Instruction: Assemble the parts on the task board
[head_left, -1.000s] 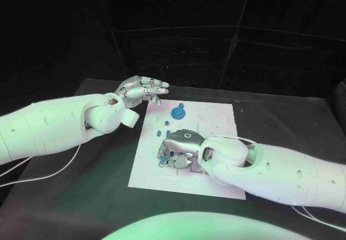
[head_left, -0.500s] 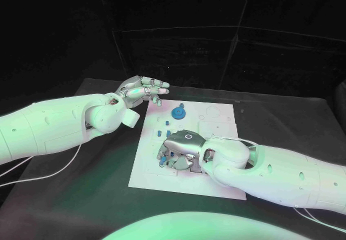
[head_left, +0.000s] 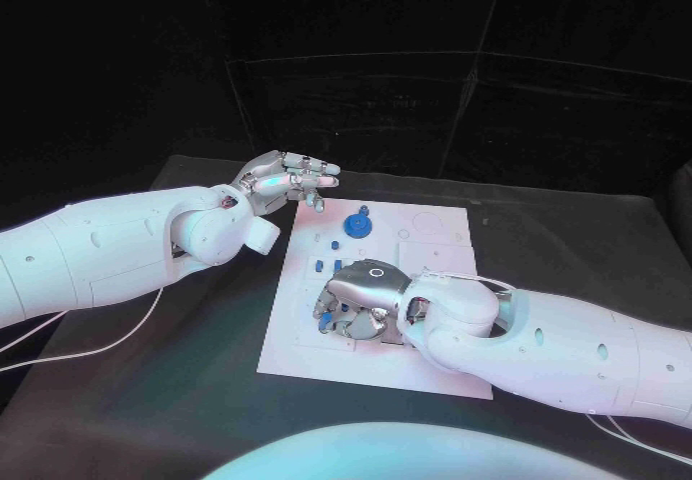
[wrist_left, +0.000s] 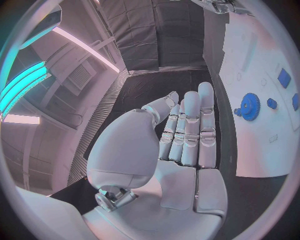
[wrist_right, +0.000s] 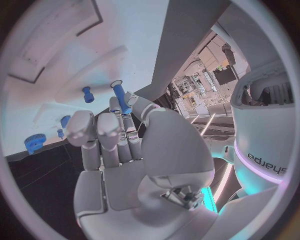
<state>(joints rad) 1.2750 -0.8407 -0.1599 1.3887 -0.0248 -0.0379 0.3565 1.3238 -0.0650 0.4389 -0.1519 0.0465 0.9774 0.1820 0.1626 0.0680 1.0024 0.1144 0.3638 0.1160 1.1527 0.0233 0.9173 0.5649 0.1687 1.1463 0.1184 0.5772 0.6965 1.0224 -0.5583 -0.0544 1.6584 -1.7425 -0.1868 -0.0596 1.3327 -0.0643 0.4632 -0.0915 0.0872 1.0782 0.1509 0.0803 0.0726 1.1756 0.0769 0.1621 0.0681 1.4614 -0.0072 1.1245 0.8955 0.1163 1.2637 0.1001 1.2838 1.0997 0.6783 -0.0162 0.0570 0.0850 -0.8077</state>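
Observation:
The white task board (head_left: 310, 365) lies in the middle of the black table. My right hand (head_left: 368, 298) hovers low over the board's near half, and a blue peg (wrist_right: 121, 98) is pinched at its fingertips, the peg's free end pointing at the board (wrist_right: 56, 55). A short blue peg (wrist_right: 87, 94) stands in the board close by. At the far end a blue gear (head_left: 356, 228) sits on the board, with small blue pieces (head_left: 336, 265) between it and my right hand. My left hand (head_left: 278, 182) is raised beside the board's far left corner, holding nothing, fingers loosely apart (wrist_left: 187, 130).
The blue gear (wrist_left: 250, 106) and small blue pieces (wrist_left: 284, 77) lie on the board off to the side of my left hand. Black table (head_left: 159, 400) surrounds the board on all sides. A thin white cable (head_left: 101, 345) trails under my left arm.

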